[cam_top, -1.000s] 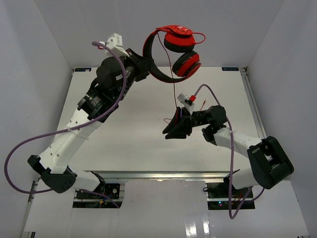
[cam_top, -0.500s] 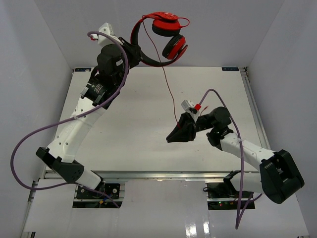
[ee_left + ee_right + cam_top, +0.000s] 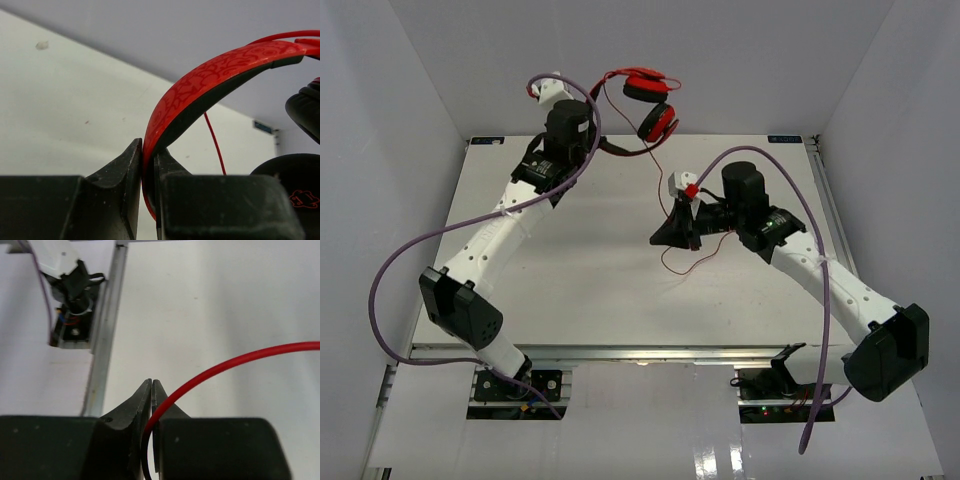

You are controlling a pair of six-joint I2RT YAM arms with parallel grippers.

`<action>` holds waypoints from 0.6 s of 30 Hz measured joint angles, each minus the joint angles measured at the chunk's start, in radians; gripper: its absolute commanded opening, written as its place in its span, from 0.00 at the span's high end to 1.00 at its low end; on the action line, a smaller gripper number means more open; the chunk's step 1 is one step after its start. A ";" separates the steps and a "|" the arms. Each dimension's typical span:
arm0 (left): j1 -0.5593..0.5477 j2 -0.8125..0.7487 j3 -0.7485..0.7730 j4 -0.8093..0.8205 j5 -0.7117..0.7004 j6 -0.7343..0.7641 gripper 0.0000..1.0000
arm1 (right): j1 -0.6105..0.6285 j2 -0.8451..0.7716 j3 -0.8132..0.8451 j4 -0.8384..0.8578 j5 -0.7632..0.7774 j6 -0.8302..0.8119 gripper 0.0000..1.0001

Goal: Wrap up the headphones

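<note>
Headphones (image 3: 658,122) drifted left over the table (image 3: 570,270) far edge; left jaws clamp headband (image 3: 200,82), right jaws pinch cord (image 3: 225,365).

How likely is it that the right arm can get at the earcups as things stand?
Probably not yet: the way to the earcups looks free, but the right end effector is shut on the cord.

No legible text in any view.
Small dark label (image 3: 263,127) on far edge of counter (image 3: 75,110): print too small to read.
Red emblem (image 3: 303,198) on black earpad of headphones (image 3: 210,75): shape only, no letters made out.
</note>
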 measured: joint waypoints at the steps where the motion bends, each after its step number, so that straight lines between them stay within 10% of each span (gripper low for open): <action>1: -0.001 0.002 -0.038 0.000 -0.003 0.009 1.00 | 0.002 0.009 0.059 -0.078 0.050 -0.071 0.92; 8: -0.002 0.019 -0.345 -0.022 -0.013 0.048 1.00 | 0.010 0.032 0.259 -0.395 0.281 -0.417 0.92; 18: -0.009 0.073 -0.408 0.006 0.043 0.113 1.00 | 0.092 0.144 0.346 -0.668 0.613 -0.726 0.92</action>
